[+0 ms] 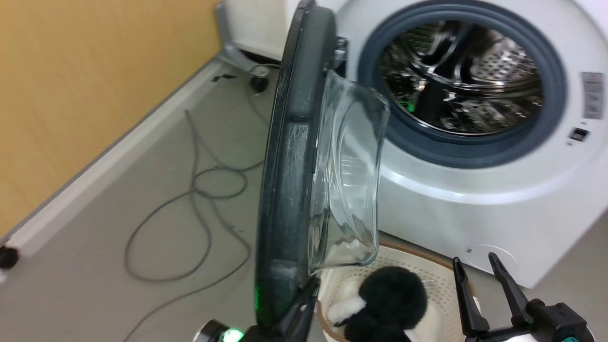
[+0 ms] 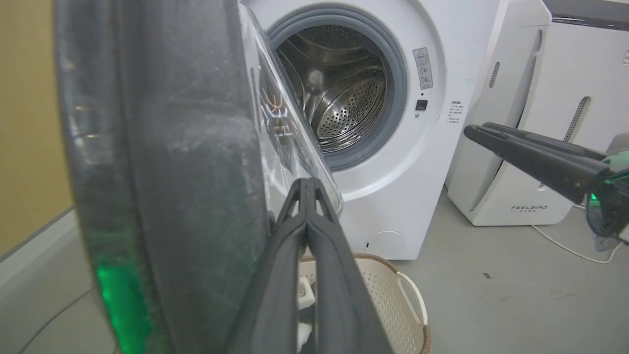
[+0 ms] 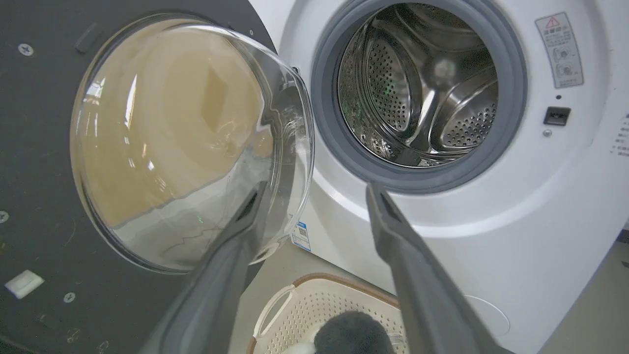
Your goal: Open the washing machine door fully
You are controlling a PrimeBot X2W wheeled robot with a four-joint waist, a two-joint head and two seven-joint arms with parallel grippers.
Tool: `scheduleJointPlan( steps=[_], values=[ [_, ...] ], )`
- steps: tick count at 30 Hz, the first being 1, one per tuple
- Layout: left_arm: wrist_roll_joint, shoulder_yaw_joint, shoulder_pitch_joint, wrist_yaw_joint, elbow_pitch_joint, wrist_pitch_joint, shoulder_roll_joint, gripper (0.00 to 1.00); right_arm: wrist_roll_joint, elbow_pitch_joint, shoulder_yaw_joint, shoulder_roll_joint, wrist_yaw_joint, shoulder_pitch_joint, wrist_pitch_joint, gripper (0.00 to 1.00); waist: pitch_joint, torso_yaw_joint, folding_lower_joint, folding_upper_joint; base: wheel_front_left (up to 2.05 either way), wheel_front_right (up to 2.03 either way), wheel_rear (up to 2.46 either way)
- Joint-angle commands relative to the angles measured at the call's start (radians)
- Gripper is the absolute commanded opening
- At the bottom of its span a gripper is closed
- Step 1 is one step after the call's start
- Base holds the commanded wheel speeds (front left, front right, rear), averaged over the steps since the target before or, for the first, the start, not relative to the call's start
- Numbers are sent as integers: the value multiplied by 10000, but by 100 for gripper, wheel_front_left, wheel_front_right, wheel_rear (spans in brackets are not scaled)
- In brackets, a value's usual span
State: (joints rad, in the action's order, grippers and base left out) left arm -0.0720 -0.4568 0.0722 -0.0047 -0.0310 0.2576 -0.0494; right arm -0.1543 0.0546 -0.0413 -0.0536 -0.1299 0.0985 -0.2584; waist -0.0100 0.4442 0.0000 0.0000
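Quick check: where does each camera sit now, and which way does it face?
Head: high, looking forward and down at the door edge-on and the drum; left pincer bottom centre, right pincer lower right.
Left wrist: low beside the door's inner rim, facing the drum along its shut pincer; right pincer at right.
Right wrist: facing the door's glass and the drum through its open pincer.
Shared: all three show door, drum and basket.
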Motion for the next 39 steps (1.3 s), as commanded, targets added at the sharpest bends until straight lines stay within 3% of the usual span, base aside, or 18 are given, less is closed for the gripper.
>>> scheduleJointPlan(
  steps=[1,14,26,39],
  values=[
    [22,197,232,95,43,42,-108,0,-48,13,-13,34,-8,99,-34,100,74,359,0,0,0,0,0],
    [-577,2344,-139,569,278,42,-154,0,249,91,-190,34,-8,-280,-34,100,648,886,0,0,0,0,0],
    [-1205,4836,-1537,247,-937,42,-75,0,537,74,31,34,-8,-500,-34,100,1166,909,0,0,0,0,0],
    [-1160,7597,-3563,-86,-2960,42,-407,0,991,32,49,34,-8,-1095,-34,100,2134,-130,0,0,0,0,0]
  ],
)
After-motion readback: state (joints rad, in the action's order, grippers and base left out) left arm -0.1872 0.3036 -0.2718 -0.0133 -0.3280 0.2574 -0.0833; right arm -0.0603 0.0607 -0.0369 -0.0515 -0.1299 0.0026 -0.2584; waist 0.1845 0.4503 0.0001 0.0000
